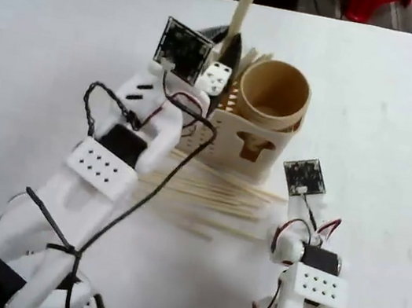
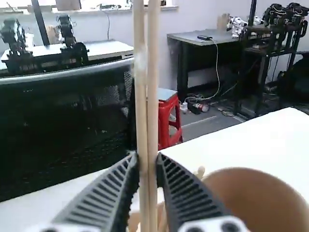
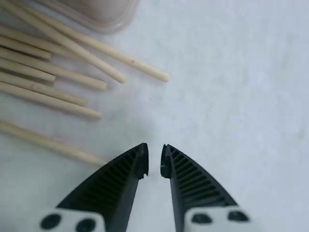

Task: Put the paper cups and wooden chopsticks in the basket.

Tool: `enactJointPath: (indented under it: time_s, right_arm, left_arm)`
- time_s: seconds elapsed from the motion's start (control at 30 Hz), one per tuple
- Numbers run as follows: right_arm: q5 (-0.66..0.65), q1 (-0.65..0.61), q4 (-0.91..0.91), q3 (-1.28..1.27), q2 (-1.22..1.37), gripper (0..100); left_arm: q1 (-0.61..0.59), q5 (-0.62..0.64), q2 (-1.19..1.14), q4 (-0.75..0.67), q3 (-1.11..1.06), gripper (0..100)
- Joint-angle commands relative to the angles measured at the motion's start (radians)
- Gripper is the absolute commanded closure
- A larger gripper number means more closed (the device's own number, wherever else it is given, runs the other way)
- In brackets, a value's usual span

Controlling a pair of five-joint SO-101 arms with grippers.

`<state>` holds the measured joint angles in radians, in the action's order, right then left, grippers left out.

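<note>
Wooden chopsticks (image 2: 146, 96), a pair of them, stand upright, clenched in your left jaws over the white basket (image 1: 229, 138), which sits near the far edge of the bench (image 1: 404, 117). One brown paper cup (image 1: 274, 94) already stands inside that basket. Loose chopsticks (image 1: 215, 192) lie spread flat on the bench, just on the basket's near side. Your right jaws hang over the bench beside those sticks, parted by a narrow gap and grasping nothing.
</note>
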<state>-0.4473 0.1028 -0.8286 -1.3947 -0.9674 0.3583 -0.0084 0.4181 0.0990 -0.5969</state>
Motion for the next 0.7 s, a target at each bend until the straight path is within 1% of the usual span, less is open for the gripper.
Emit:
enactJointPath:
  time_s: [0.0, 0.13, 0.2, 0.3, 0.37, 0.57, 0.67]
  right_arm:
    - [0.002, -0.01, 0.013, 0.005, -0.016, 93.6]
    - [0.002, -0.01, 0.013, 0.005, -0.016, 93.6]
    - [0.002, -0.01, 0.013, 0.005, -0.016, 93.6]
    - [0.002, -0.01, 0.013, 0.005, -0.016, 93.6]
    - [0.002, -0.01, 0.015, 0.005, -0.016, 93.6]
    - [0.002, -0.01, 0.015, 0.005, -0.016, 93.6]
    - [0.002, -0.008, 0.015, 0.005, -0.016, 93.6]
  left_arm:
    - [-0.024, 0.028, 0.007, 0.023, 0.072, 98]
    - [-0.056, 0.029, 0.007, 0.12, 0.124, 97]
    - [-0.076, 0.034, 0.007, 0.189, 0.158, 94]
    - [-0.104, 0.098, 0.007, 0.307, 0.219, 90]
    - [-0.117, 0.112, 0.007, 0.365, 0.258, 90]
    - [-0.13, 0.114, 0.007, 0.43, 0.304, 90]
    - [-0.199, 0.115, 0.007, 0.482, 0.341, 90]
